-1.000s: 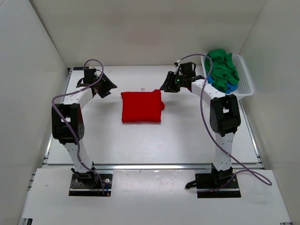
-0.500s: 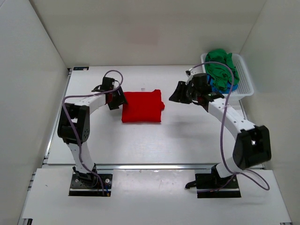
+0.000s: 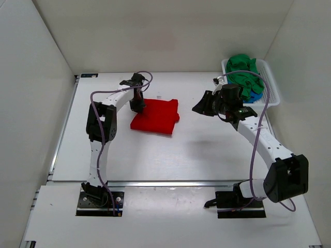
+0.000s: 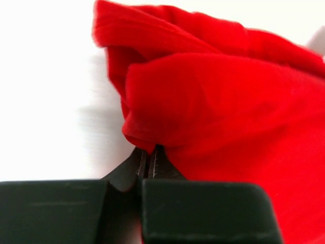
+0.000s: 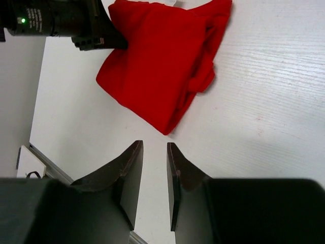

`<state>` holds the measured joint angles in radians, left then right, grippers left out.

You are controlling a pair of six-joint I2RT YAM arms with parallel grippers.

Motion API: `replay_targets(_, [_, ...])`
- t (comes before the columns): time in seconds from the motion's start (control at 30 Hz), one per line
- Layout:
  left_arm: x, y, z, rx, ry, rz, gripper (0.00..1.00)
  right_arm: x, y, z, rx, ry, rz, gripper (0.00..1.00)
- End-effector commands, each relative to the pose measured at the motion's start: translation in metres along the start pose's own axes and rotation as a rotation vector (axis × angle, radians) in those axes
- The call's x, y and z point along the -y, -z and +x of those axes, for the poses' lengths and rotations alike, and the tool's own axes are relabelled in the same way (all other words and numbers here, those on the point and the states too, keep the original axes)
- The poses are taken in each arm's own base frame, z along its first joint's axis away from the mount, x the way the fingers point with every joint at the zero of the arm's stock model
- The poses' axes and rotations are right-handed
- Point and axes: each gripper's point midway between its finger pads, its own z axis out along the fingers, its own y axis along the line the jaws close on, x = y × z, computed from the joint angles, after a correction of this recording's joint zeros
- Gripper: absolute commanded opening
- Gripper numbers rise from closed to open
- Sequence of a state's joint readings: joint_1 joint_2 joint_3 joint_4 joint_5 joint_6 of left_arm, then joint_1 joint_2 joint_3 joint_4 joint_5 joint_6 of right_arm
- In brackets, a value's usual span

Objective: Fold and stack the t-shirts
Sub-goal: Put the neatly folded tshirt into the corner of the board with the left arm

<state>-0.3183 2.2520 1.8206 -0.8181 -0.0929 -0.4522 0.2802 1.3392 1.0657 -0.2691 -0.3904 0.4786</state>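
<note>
The folded red t-shirt (image 3: 155, 118) lies mid-table, skewed, its far left corner bunched up. My left gripper (image 3: 138, 106) is shut on that corner; in the left wrist view the closed tips (image 4: 146, 152) bite the cloth's edge (image 4: 218, 101). Right of the shirt my right gripper (image 3: 201, 107) hovers over bare table. Its fingers (image 5: 155, 144) stand a little apart, with nothing between them, short of the red t-shirt (image 5: 162, 66). A green t-shirt (image 3: 243, 70) and a blue one (image 3: 255, 95) lie crumpled in the basket.
The white perforated basket (image 3: 271, 88) stands at the back right against the wall. White walls enclose the table on three sides. The left arm's black wrist (image 5: 61, 20) shows at the top left of the right wrist view.
My left gripper swung right to the red t-shirt's far left corner and shut on it, skewing the shirt. The right gripper's fingers narrowed, and the arm shifted slightly right.
</note>
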Motion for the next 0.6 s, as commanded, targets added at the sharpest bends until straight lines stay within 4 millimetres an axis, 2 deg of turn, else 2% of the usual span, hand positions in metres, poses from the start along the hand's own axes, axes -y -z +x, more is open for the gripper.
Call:
replay_targets(0.0, [-0.061,0.009,-0.031,0.016,0.056,-0.153,0.00,-0.017,0.015,-0.018,0.070,0.032,-0.053,0.23])
replay_targets(0.03, [-0.072,0.012,-0.045,0.036,0.078,-0.168,0.00,-0.018,0.016,-0.018,0.069,0.028,-0.058,0.22])
replay_targets(0.07, [-0.082,0.014,-0.049,0.034,0.092,-0.188,0.00,-0.020,0.019,-0.021,0.077,0.029,-0.062,0.21])
replay_targets(0.1, [-0.092,0.016,-0.070,0.074,0.113,-0.196,0.00,-0.023,0.019,-0.021,0.077,0.040,-0.070,0.21])
replay_targets(0.17, [-0.117,0.019,-0.087,0.091,0.138,-0.242,0.00,-0.026,0.022,-0.023,0.083,0.041,-0.066,0.19])
replay_targets(0.2, [-0.123,0.019,-0.098,0.107,0.138,-0.256,0.00,-0.026,0.027,-0.026,0.095,0.054,-0.056,0.20])
replay_targets(0.23, [-0.133,0.020,-0.115,0.139,0.149,-0.268,0.00,-0.024,0.026,-0.024,0.090,0.055,-0.037,0.19])
replay_targets(0.27, [-0.139,0.018,-0.117,0.132,0.147,-0.280,0.00,-0.027,0.028,-0.027,0.101,0.073,-0.032,0.20])
replay_targets(0.33, [-0.158,0.014,-0.142,0.182,0.173,-0.284,0.00,-0.023,0.031,-0.026,0.104,0.092,0.028,0.20])
replay_targets(0.4, [-0.170,0.005,-0.155,0.215,0.192,-0.278,0.00,-0.023,0.032,-0.019,0.097,0.090,0.034,0.20])
replay_targets(0.43, [-0.194,-0.002,-0.151,0.196,0.224,-0.301,0.00,-0.021,0.034,-0.013,0.097,0.094,0.033,0.19])
replay_targets(0.47, [-0.210,-0.003,-0.157,0.220,0.249,-0.309,0.00,-0.017,0.034,-0.004,0.088,0.082,0.029,0.19])
replay_targets(0.5, [-0.210,-0.006,-0.163,0.246,0.248,-0.303,0.00,-0.017,0.037,-0.004,0.099,0.071,0.029,0.18])
replay_targets(0.57, [-0.239,-0.010,-0.163,0.253,0.296,-0.326,0.00,-0.013,0.035,0.013,0.072,0.067,0.033,0.15])
